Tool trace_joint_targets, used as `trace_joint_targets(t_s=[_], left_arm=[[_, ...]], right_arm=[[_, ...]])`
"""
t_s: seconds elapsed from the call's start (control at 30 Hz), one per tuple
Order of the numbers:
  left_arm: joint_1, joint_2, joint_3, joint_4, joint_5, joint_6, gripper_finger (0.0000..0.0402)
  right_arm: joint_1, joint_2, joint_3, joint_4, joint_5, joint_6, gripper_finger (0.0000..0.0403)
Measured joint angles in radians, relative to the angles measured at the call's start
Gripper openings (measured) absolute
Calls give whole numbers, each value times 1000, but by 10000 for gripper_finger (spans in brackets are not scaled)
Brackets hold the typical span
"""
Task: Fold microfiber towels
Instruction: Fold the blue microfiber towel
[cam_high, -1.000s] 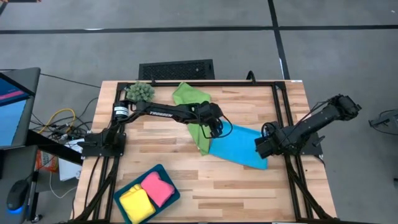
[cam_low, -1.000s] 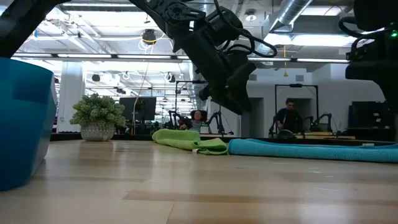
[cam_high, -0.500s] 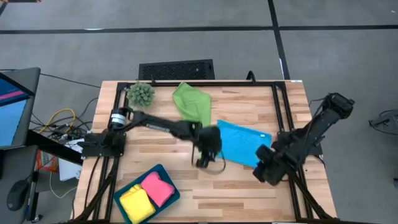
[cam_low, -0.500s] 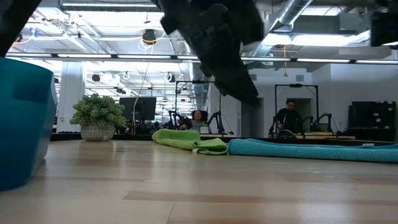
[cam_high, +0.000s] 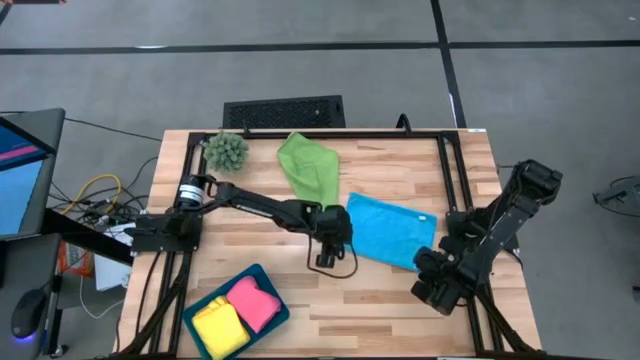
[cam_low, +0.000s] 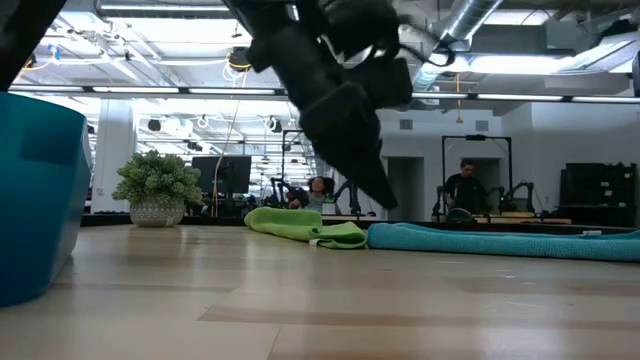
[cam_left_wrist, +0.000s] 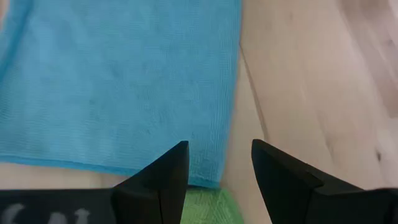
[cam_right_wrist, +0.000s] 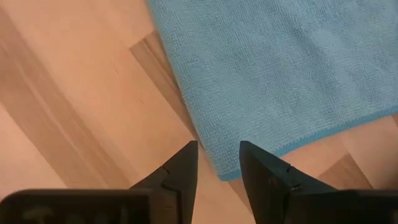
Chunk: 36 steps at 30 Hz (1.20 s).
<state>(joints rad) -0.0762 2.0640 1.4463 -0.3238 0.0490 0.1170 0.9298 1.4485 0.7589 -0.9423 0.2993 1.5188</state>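
A bright blue towel (cam_high: 390, 228) lies spread flat on the table right of centre. In the left wrist view its corner (cam_left_wrist: 214, 177) overlaps a bit of the green towel (cam_left_wrist: 211, 205). The green towel (cam_high: 310, 165) lies rumpled toward the far edge. My left gripper (cam_high: 343, 238) hovers open over the blue towel's near left corner, with a finger on either side of the corner edge (cam_left_wrist: 217, 149). My right gripper (cam_high: 425, 272) hovers open over the near right corner (cam_right_wrist: 221, 171), fingers pointing down. Pink (cam_high: 255, 302) and yellow (cam_high: 218, 328) towels lie folded in the tray.
The dark teal tray (cam_high: 272, 282) sits at the near left corner. A spiky green plant (cam_high: 226, 150) stands at the far left. Black frame rails (cam_high: 450, 170) run along the table's sides. Bare wood lies between the tray and the blue towel. People sit in the room behind (cam_low: 462, 190).
Both grippers have moved toward the table's near edge and sunk, each rolling about its own axis. The left came off the green and blue overlap to the blue towel's near left corner. The right came to the near right corner. The towels have shifted.
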Motion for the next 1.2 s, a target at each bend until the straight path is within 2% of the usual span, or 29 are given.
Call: trace_joint_targets(t_s=[0.2,0.43,0.6,0.83,1.2], left_arm=[[-11,0,-46,30,13,32,167],[-9,0,-80,70,-52,58,167],[-4,0,-112,79,-30,65,167],[0,0,-151,118,-34,54,165],[-1,-5,-168,128,-33,15,105]], right_arm=[[-1,5,0,8,-10,0,149],[-2,13,0,9,-10,0,150],[-2,13,-31,58,-16,0,148],[-32,13,-106,154,-88,-6,146],[-40,10,-132,202,-98,-9,116]])
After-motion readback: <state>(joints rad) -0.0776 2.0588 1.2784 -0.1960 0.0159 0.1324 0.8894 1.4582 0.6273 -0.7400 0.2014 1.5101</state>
